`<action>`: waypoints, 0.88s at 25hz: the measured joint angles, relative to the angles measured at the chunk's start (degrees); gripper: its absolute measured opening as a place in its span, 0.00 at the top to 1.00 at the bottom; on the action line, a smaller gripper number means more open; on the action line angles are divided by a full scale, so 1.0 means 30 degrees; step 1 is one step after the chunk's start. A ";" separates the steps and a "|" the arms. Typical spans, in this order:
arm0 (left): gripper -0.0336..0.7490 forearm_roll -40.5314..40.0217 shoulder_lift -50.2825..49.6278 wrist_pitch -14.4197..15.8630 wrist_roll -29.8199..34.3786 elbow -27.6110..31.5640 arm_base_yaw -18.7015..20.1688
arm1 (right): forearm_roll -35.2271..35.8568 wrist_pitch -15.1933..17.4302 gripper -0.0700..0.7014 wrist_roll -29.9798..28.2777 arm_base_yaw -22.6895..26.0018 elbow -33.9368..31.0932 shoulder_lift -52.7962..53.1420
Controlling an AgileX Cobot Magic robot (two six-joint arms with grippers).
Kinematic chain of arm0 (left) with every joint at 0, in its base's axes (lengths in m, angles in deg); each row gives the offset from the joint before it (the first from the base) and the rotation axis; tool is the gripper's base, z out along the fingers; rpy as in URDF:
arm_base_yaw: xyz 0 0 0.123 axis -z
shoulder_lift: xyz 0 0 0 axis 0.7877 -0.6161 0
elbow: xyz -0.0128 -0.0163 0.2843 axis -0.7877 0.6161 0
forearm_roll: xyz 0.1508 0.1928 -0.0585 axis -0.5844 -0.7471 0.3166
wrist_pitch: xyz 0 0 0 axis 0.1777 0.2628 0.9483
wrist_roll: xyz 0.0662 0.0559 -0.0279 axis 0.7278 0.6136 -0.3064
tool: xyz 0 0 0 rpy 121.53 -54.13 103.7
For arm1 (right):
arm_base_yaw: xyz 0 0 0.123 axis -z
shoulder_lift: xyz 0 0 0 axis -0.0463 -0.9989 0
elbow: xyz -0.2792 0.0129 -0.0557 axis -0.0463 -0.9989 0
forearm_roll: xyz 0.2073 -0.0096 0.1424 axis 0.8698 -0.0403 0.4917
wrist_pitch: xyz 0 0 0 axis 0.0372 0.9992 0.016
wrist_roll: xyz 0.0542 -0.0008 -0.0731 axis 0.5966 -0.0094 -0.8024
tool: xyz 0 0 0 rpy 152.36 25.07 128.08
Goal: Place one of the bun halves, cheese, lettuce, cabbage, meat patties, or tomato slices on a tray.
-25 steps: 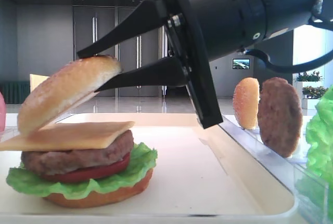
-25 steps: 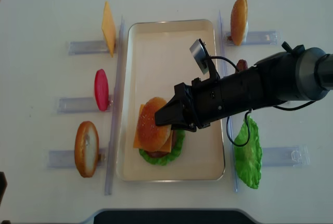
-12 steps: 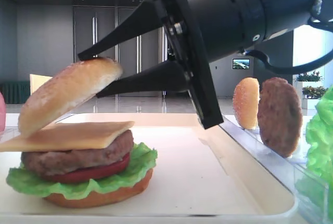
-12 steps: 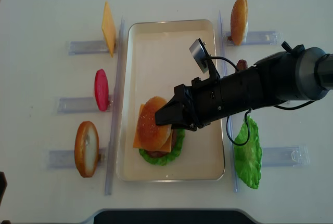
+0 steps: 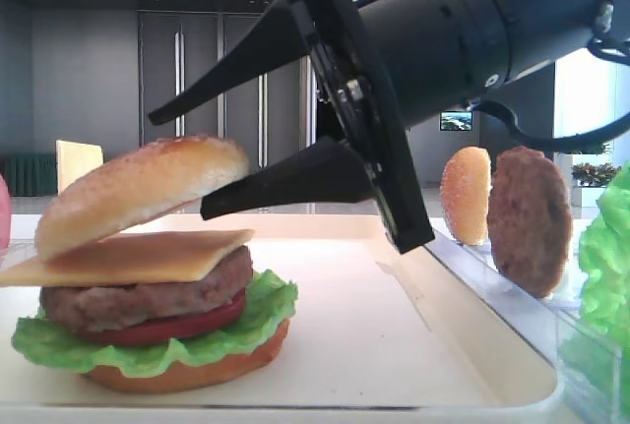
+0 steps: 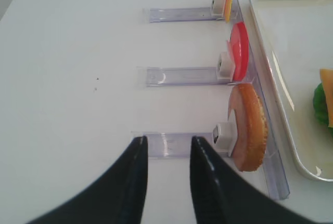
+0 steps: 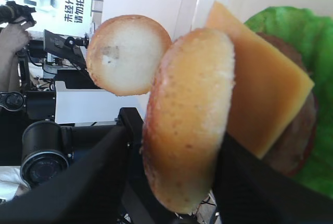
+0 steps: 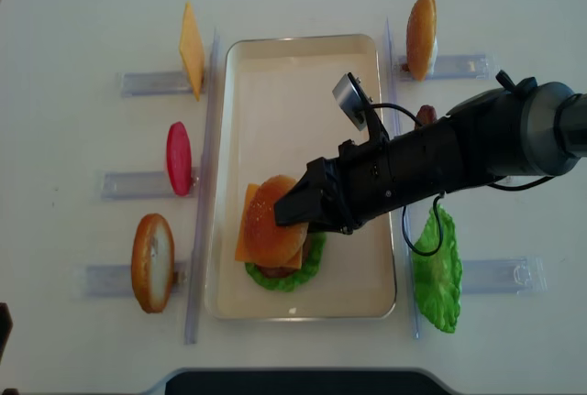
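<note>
With the golden-brown sesame-speckled bun top [image 5: 143,188] tilted on the yellow cheese square [image 5: 128,255] of the stack on the cream-beige rimmed tray [image 8: 303,74], we judge placement nearly done, our right tool [image 5: 202,163] spread apart around it, withdrawal remaining.

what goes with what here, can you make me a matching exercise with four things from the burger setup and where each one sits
Things:
1. bun top
2. cheese
3. lettuce
4. tomato slice

Places:
A. right under the meat patty
B. directly on the bun base
C. tilted on top, between the right hand's open fingers
D. flat on the meat patty

Pairs: 1-C, 2-D, 3-B, 4-A
</note>
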 joint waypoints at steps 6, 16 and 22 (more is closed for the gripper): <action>0.68 0.0000 0.0000 0.0000 0.0000 0.0000 0.0000 | -0.1696 -0.1722 0.40 0.0672 0.0000 0.0000 0.1161; 0.68 0.0000 0.0000 0.0000 0.0000 0.0000 0.0000 | -0.4778 -0.4039 0.39 0.2450 0.0000 0.0000 0.2486; 0.68 0.0000 0.0000 0.0000 0.0000 0.0000 0.0000 | -0.6667 -0.5909 0.39 0.3139 0.0000 0.0000 0.3926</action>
